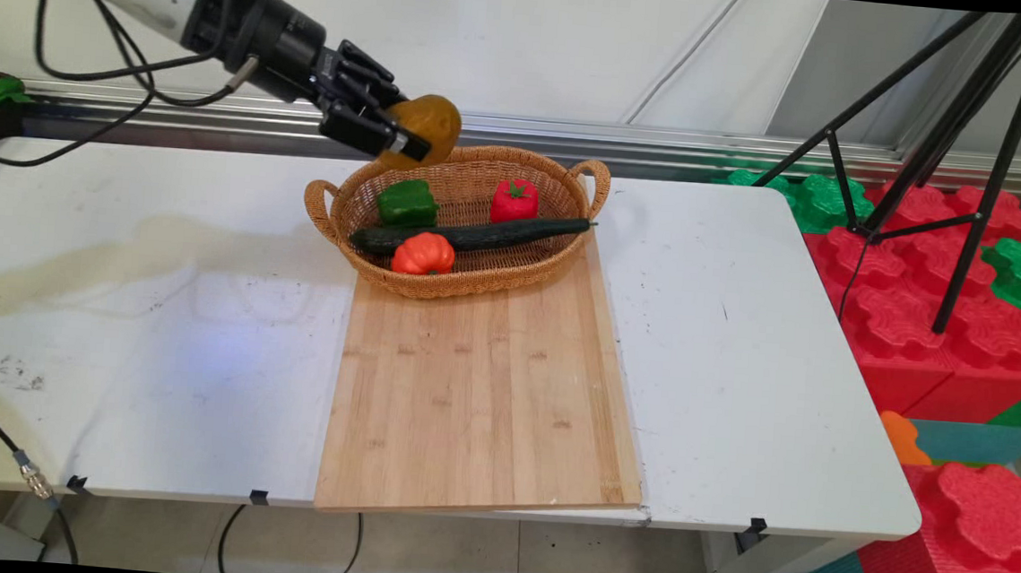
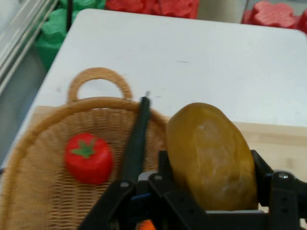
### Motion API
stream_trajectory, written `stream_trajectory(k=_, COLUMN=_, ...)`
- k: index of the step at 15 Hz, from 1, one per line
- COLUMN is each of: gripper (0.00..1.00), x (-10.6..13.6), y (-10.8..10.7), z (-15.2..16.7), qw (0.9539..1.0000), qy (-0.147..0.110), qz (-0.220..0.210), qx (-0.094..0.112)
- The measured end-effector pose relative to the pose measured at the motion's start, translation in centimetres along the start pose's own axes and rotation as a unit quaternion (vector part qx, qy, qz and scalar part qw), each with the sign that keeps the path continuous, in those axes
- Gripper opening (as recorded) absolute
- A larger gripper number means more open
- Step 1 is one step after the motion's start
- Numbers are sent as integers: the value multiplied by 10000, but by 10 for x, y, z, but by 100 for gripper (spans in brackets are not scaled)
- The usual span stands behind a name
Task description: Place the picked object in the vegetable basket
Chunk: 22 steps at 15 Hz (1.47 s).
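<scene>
Black two-finger gripper (image 1: 411,140) clamps brown oval potato (image 1: 425,128) above rear rim of oval wicker basket (image 1: 567,246). Inside: green pepper (image 1: 407,203), red tomato (image 1: 515,200), orange tomato (image 1: 423,254), long dark cucumber (image 1: 478,235).

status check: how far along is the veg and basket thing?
No stated goal, so direction is unclear. In the basket: green pepper, tomato, cucumber, orange pumpkin. In hand: the pincer grips a potato in the air over the basket's far rim. The cutting board lies bare except under the basket.
</scene>
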Motion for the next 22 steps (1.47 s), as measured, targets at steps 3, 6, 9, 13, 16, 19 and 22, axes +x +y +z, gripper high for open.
stream_trajectory(k=3, gripper=0, x=-1, y=-22, z=12, qw=9997, qy=-111, qz=118, qx=197)
stream_trajectory(k=6, gripper=0, x=-6, y=-42, z=30, qw=9988, qy=-299, qz=227, qx=328)
stream_trajectory(k=9, gripper=0, x=-15, y=-61, z=52, qw=9971, qy=-569, qz=312, qx=399)
stream_trajectory(k=13, gripper=0, x=-29, y=-78, z=78, qw=9945, qy=-882, qz=316, qx=461)
stream_trajectory(k=16, gripper=0, x=-37, y=-91, z=101, qw=9925, qy=-1051, qz=307, qx=547)
stream_trajectory(k=19, gripper=0, x=-42, y=-102, z=121, qw=9909, qy=-1162, qz=320, qx=601)
stream_trajectory(k=22, gripper=0, x=-44, y=-110, z=135, qw=9902, qy=-1186, qz=367, qx=636)
